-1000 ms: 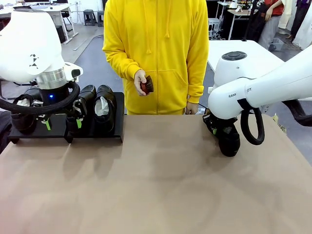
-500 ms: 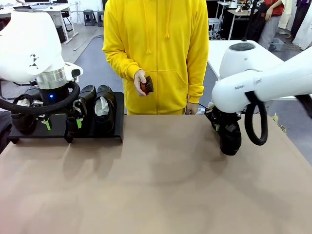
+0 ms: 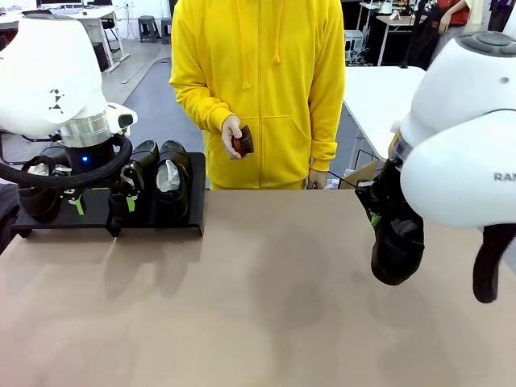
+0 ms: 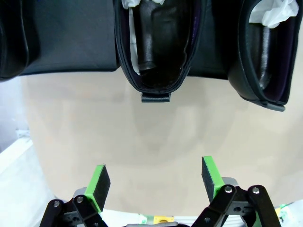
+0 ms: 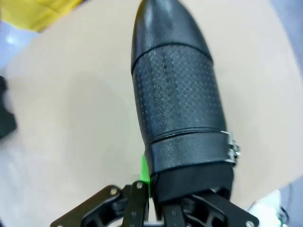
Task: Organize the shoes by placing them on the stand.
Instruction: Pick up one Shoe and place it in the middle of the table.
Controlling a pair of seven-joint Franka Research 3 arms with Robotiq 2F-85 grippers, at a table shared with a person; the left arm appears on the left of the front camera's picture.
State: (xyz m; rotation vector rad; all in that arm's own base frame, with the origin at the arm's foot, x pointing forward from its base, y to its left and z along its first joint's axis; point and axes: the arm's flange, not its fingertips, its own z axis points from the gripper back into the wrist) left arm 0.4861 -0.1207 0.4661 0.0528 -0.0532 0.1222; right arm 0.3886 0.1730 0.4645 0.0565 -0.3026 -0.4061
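Three shoes sit on the stand (image 3: 161,216) at far-left of the counter (image 3: 258,306): shoe w/ paper stuffing (image 3: 172,184) at the stand's right end, second shoe (image 3: 143,161) just beside it on its left, third shoe (image 3: 36,189) near the stand's left end, partly hidden behind the L arm; white paper shows in the right and left ones.

Left pincer (image 3: 101,205) hangs over the stand's front edge, released, green pads apart w/ nothing between; in L wrist view the left pincer (image 4: 156,182) is spread wide above bare counter, heel of one shoe (image 4: 158,47) w/ its pull tab straight ahead, another shoe heel (image 4: 265,52) off to the side, both on the stand and apart from the pads.

Fourth shoe (image 3: 397,246) is at the right side of the counter, held roughly level by the right pincer (image 3: 379,211); lifted well clear of the counter surface; well apart from the stand. R wrist view: right pincer (image 5: 156,189) clenched on the heel end of that shoe (image 5: 175,90), one green pad visible at the shoe's side, textured upper and smooth toe pointing away, small metal buckle at the strap.

Person in yellow hoodie (image 3: 258,81) stands at far side; one hand (image 3: 234,133) holds a small reddish-brown brush (image 3: 243,142) at waist height.
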